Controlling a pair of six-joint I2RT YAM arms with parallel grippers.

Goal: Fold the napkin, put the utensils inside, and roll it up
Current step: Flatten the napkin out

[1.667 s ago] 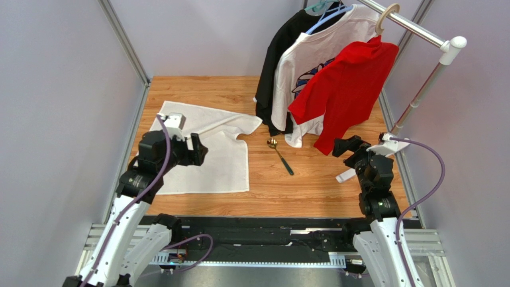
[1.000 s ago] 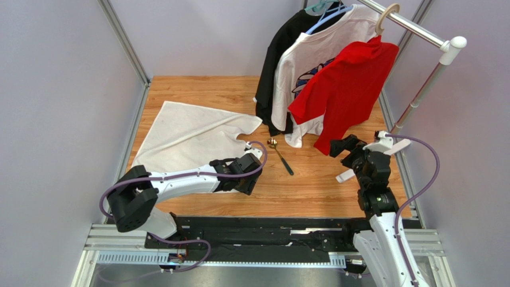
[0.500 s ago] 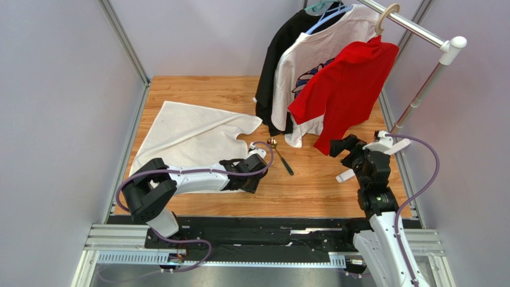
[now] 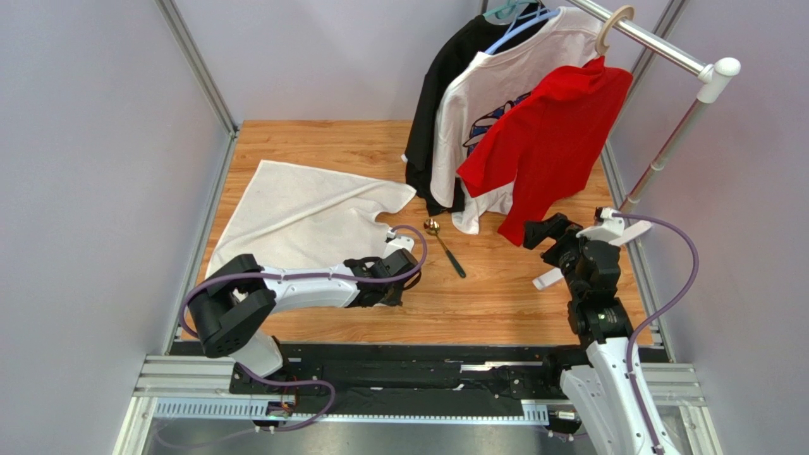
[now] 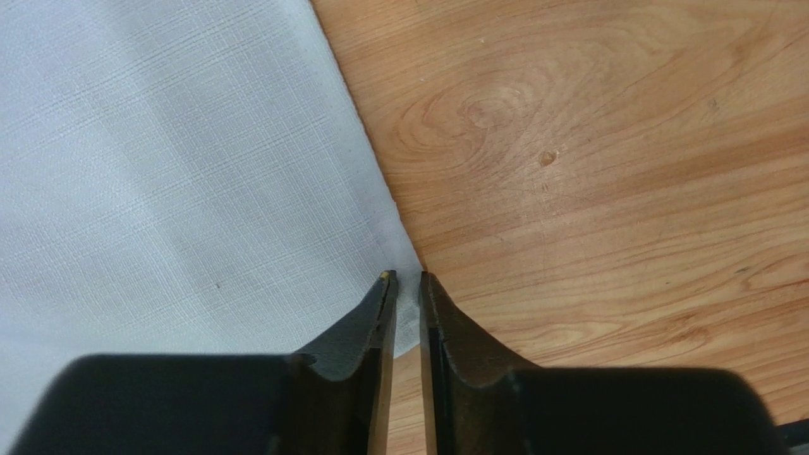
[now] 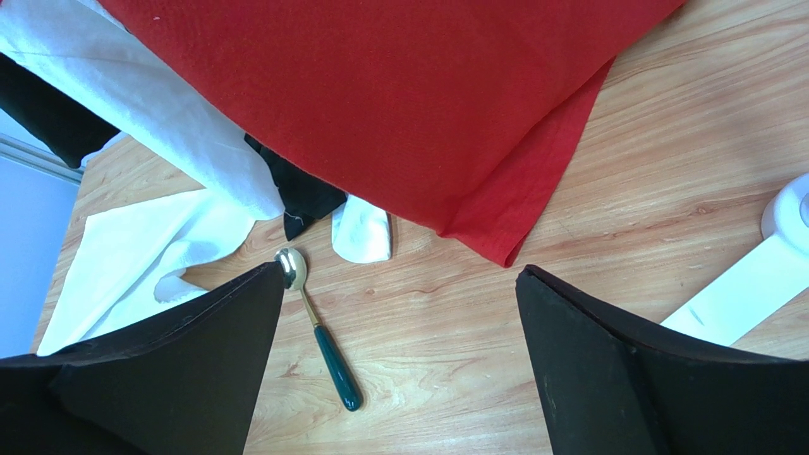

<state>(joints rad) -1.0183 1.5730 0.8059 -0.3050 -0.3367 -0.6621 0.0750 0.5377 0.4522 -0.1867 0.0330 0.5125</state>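
The napkin [image 4: 294, 213] is a cream cloth spread on the left of the wooden table, with its far right part rumpled. My left gripper [image 4: 391, 284] lies low at the napkin's near right corner. In the left wrist view its jaws [image 5: 404, 277] are pinched together with the napkin [image 5: 171, 171] corner between them. The spoon [image 4: 443, 246], gold bowl and dark green handle, lies on bare wood right of the cloth. My right gripper [image 4: 541, 256] hovers right of the spoon, open and holding nothing. Its wrist view shows the gripper [image 6: 401, 268], the spoon [image 6: 318, 327] and the napkin [image 6: 123, 256].
A clothes rack [image 4: 665, 47] at the back right holds a black shirt [image 4: 437, 95], a white printed T-shirt [image 4: 494, 104] and a red shirt [image 4: 546, 142], whose hems reach the table near the spoon. A white bar [image 4: 548, 278] lies by my right gripper. Grey walls close in both sides.
My left arm swung from the napkin's left side down to its near right corner, then its jaws closed on that corner. The right arm barely moved.
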